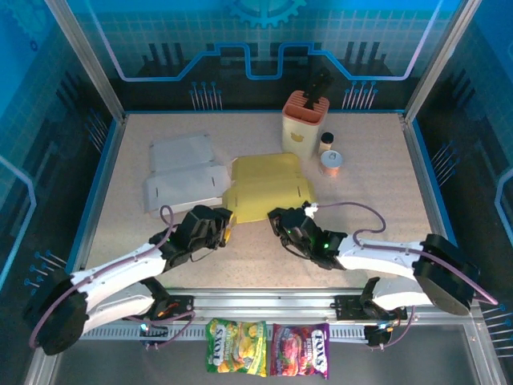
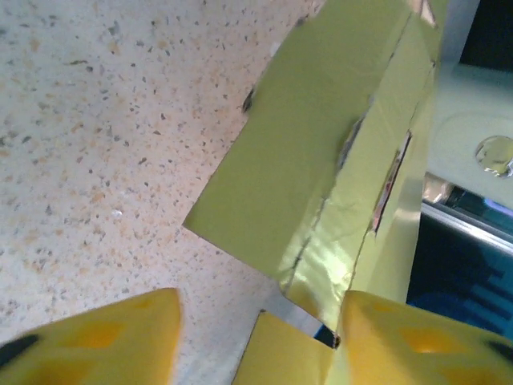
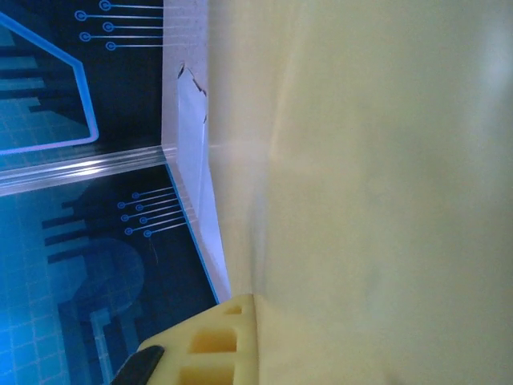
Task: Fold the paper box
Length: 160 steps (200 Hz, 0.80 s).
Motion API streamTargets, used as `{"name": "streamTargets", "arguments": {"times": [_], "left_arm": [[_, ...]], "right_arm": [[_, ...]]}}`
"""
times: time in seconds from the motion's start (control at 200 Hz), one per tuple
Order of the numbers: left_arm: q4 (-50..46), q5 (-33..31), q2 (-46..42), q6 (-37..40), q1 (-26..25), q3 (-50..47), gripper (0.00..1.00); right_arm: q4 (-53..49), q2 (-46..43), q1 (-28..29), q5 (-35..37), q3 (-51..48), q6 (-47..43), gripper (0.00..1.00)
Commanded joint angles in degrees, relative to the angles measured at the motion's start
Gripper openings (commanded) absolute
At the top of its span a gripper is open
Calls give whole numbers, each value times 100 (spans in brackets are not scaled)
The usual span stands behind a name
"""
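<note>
right gripper (image 1: 280,219) pinched the yellow box (image 1: 268,186) edge; left gripper (image 1: 225,228) stood parted, box flap between its fingers (image 2: 96,337).

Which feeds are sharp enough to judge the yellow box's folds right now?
Top external: sharp, evenly lit, the yellow paper box clear. Left wrist: box creases in focus, glare on one fold, the left tool's fingers blurred. Right wrist: box too close, soft and washed out.

One yellow box (image 1: 264,186), seemingly two white blanks (image 1: 180,151) (image 1: 180,191), two candy bags (image 1: 236,346) (image 1: 299,350)
</note>
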Motion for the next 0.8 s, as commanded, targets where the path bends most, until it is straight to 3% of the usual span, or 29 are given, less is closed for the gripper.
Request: {"name": "streamTargets", "arguments": {"times": [0.0,0.1,0.385,0.565,0.675,0.795], "left_arm": [[-1341,-183,-645,606,-23,609,68],[-2195,-368,-973,1272,-19,1168,75],[-4498,-1290,-809,2620,336,3234,74],[-4393,-1191,-502,3264,631,3850,73],[-4347,-902,-202,3481,797,4117,72],[-4375,-218,220,3674,1115,4290,69]], "right_arm": [[-1403,-425,-214,210,681,-281,0],[-2150,-689,-387,202,1271,-547,0],[-5431,-1081,-609,-68,3589,-624,0],[-7606,-812,-527,-268,5394,-193,0],[-8211,-303,-776,-549,6172,38,0],[-7454,202,-1613,-1608,5925,-219,0]]}}
